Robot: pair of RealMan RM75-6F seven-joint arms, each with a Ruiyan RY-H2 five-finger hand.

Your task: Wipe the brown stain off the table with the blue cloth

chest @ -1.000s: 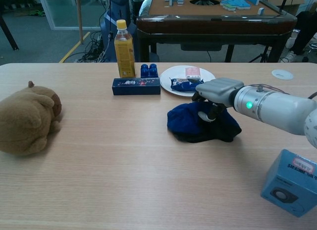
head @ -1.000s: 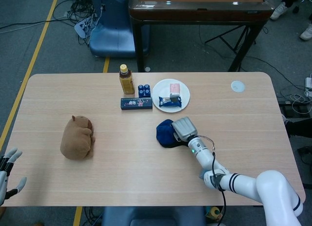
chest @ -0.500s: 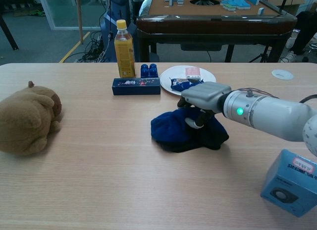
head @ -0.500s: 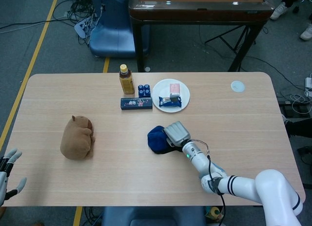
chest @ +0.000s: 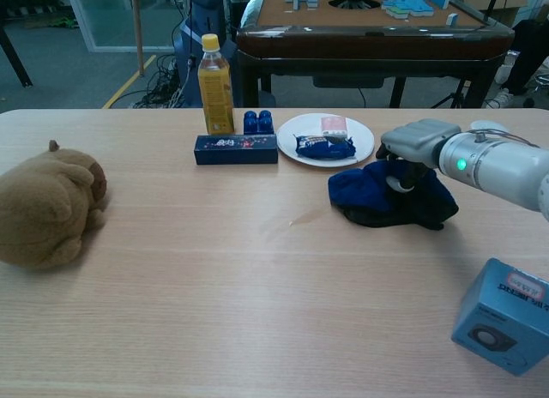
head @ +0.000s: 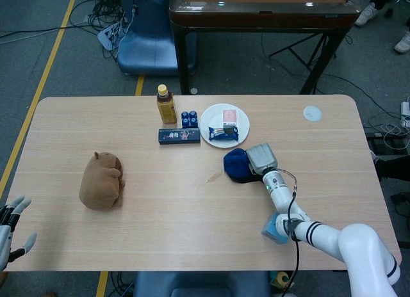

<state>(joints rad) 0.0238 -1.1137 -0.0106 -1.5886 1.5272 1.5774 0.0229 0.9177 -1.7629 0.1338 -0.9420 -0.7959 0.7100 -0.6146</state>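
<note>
The blue cloth (head: 236, 164) (chest: 383, 197) lies bunched on the table right of centre, just below the white plate. My right hand (head: 261, 159) (chest: 417, 143) rests on the cloth's right part, fingers curled down into the fabric and gripping it. A faint brown stain (head: 211, 177) (chest: 300, 218) shows on the bare wood a little left of the cloth, uncovered. My left hand (head: 10, 228) hangs off the table's front left corner with fingers spread and nothing in it; the chest view does not show it.
A brown plush toy (head: 102, 180) (chest: 45, 203) lies at the left. Behind the cloth stand a tea bottle (head: 166, 104), small blue cans (head: 189, 118), a dark box (head: 179, 136) and a plate (head: 210, 126) of snack packets. A light-blue box (chest: 506, 326) sits front right.
My right hand first dragged the cloth left across the table's middle, then pulled it back to the right near the plate, leaving the faint stain uncovered. The left hand stayed still.
</note>
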